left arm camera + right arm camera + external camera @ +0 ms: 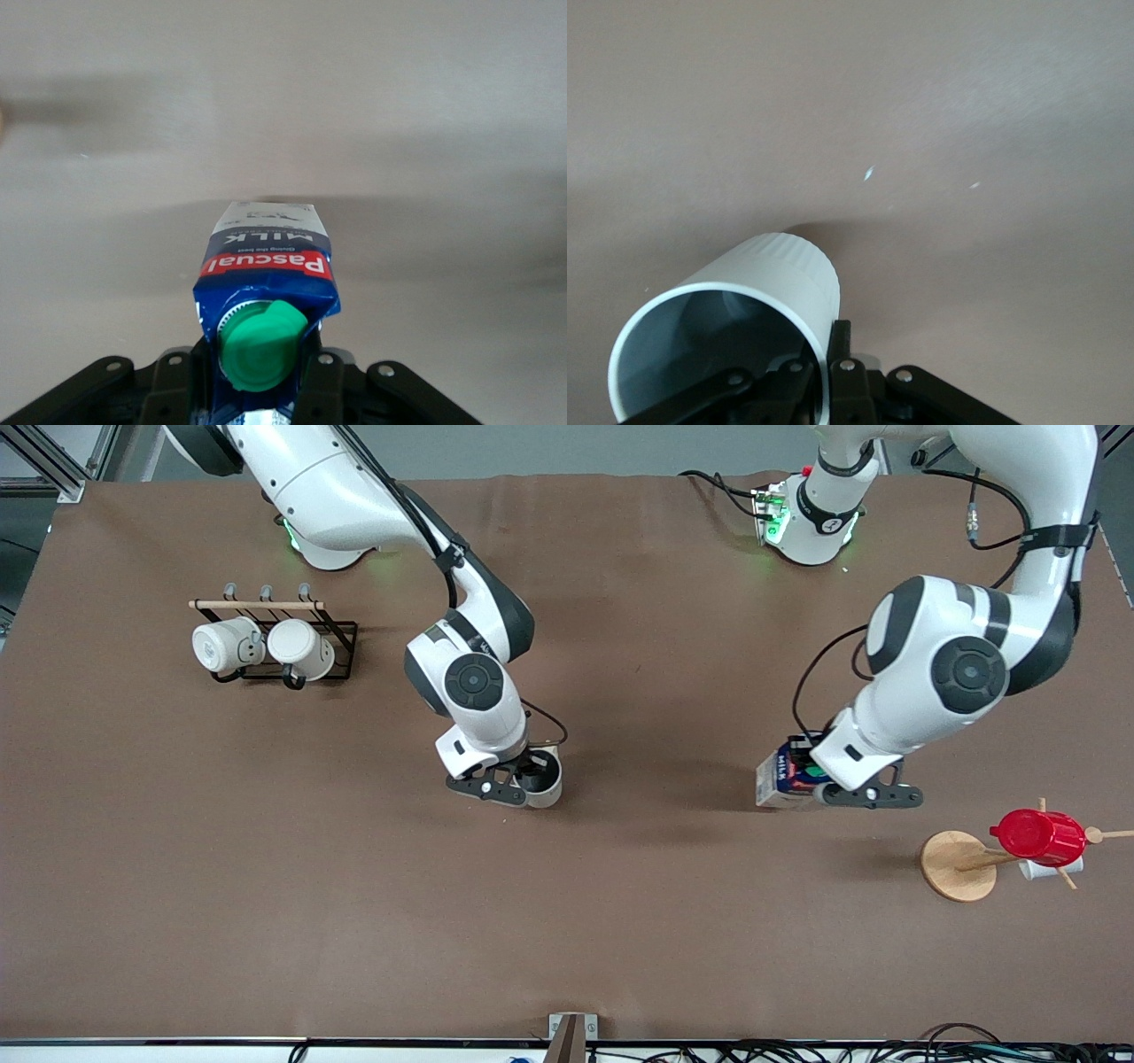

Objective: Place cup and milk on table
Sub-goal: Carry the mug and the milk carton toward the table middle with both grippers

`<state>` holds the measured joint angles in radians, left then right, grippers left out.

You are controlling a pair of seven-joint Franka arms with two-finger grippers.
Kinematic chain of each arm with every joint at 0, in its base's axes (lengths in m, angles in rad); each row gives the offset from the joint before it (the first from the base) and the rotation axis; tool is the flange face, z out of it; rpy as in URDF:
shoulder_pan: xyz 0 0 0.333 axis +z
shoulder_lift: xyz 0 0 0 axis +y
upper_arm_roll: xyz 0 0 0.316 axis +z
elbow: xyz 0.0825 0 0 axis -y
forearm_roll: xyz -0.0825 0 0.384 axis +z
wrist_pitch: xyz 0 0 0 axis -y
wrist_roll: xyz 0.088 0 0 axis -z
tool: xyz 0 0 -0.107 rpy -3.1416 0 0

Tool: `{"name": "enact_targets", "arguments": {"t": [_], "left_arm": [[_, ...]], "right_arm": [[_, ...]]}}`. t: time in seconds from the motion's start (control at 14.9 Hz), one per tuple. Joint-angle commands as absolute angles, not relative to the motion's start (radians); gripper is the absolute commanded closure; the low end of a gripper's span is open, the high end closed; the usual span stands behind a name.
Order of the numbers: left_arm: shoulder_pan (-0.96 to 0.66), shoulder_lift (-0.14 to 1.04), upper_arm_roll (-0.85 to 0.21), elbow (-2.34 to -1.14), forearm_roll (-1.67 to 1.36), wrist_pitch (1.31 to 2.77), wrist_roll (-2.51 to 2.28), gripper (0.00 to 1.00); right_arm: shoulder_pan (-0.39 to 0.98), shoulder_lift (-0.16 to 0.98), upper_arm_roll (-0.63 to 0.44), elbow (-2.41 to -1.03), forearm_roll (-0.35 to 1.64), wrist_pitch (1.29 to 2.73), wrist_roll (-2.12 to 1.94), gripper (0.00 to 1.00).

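Note:
The cream-beige cup (551,778) with a grey inside is gripped by my right gripper (530,783), shut on its rim, low over the middle of the brown table (567,930). In the right wrist view one finger is inside the cup (775,274) and one outside, at the gripper (829,359). The blue and white milk (780,778) is in my left gripper (819,788), toward the left arm's end. In the left wrist view the carton (266,261) stands upright, green cap up, clamped by the gripper (261,376). I cannot tell whether cup or milk touches the table.
A black wire rack (341,633) with a wooden bar holds two whiter mugs (226,645) toward the right arm's end. A wooden mug tree (957,865) carrying a red cup (1038,836) stands toward the left arm's end, nearer the front camera than the milk.

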<state>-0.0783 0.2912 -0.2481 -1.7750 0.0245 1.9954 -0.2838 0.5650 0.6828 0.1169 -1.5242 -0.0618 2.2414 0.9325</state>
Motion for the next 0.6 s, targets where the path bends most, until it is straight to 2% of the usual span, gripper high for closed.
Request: {"name": "enact_targets", "arguments": {"t": [0.0, 0.07, 0.13, 0.2, 0.34, 0.54], "left_arm": [[-0.093, 0.29, -0.307, -1.756, 0.031, 1.977, -0.394, 0.66], [-0.116, 0.294, -0.31, -1.747, 0.032, 1.979, -0.437, 0.66], [-0.153, 0.316, -0.31, -1.727, 0.032, 1.979, -0.481, 0.66], [-0.179, 0.334, -0.31, -1.704, 0.034, 1.979, -0.523, 0.66], [-0.227, 0.374, -0.31, -1.66, 0.04, 1.979, -0.607, 0.66], [-0.252, 0.42, -0.31, -1.594, 0.04, 1.979, -0.676, 0.66]], "right_arm": [[0.591, 0.699, 0.123, -1.505, -0.08, 2.255, 0.969, 0.98], [0.591, 0.701, 0.123, -1.505, -0.08, 2.255, 0.968, 0.96], [0.591, 0.706, 0.123, -1.506, -0.08, 2.256, 0.969, 0.88], [0.591, 0.713, 0.123, -1.506, -0.08, 2.264, 0.969, 0.63], [0.591, 0.712, 0.123, -1.506, -0.08, 2.272, 0.969, 0.0], [0.586, 0.698, 0.126, -1.505, -0.075, 2.26, 0.965, 0.0]]}}
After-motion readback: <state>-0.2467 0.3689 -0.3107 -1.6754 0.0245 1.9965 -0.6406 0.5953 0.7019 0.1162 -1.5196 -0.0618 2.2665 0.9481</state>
